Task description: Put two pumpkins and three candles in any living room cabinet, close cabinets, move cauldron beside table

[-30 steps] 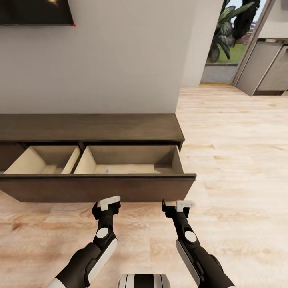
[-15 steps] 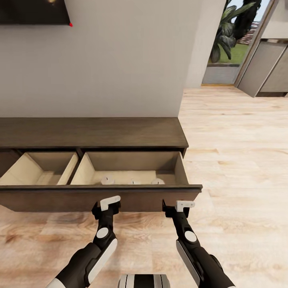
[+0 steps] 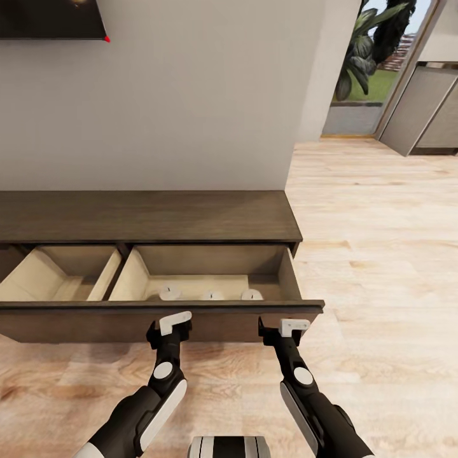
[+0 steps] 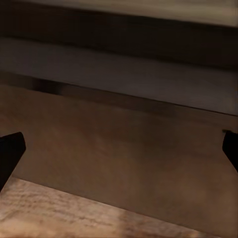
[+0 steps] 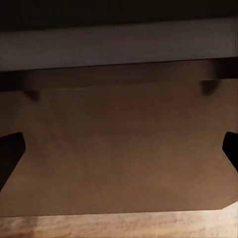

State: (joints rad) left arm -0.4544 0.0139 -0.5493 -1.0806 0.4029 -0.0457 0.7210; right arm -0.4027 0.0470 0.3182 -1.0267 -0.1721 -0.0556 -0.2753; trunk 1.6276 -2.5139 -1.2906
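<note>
The head camera has drawn closer to the cabinet (image 3: 146,216); three candles (image 3: 170,292) now show in a row in its open right drawer (image 3: 210,280). In the wrist views, the left gripper (image 4: 119,148) and right gripper (image 5: 119,148) are spread wide, facing the dark drawer front.

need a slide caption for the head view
Both open grippers, left and right, face the cabinet's open drawer holding three candles.
</note>
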